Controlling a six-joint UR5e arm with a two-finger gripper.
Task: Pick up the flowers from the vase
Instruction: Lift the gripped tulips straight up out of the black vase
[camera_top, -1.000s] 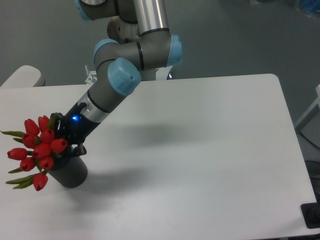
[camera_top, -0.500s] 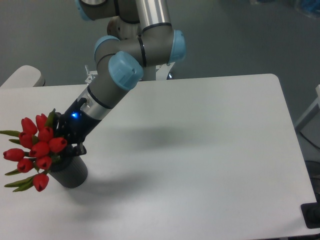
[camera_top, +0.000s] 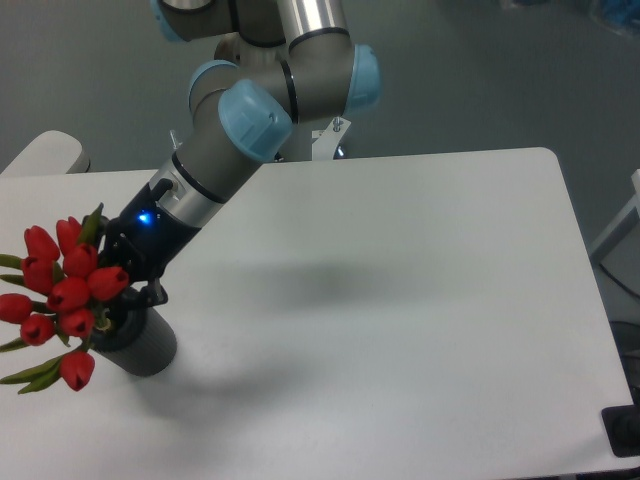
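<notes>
The flowers (camera_top: 62, 295) are a bunch of red tulip buds with green stems and leaves, at the table's left edge. They lean left over the dark grey ribbed vase (camera_top: 140, 346), with their stems still reaching down to its mouth. My gripper (camera_top: 122, 300) reaches down from the upper right and is shut on the flower stems just above the vase. Its fingertips are partly hidden by the buds.
The white table (camera_top: 400, 300) stretches to the right of the vase. A pale rounded object (camera_top: 45, 155) lies beyond the table's far left corner. The arm's base stands behind the table's far edge.
My gripper has moved up and to the left with the flowers, drawing the bunch higher out of the vase. The vase has stayed in place.
</notes>
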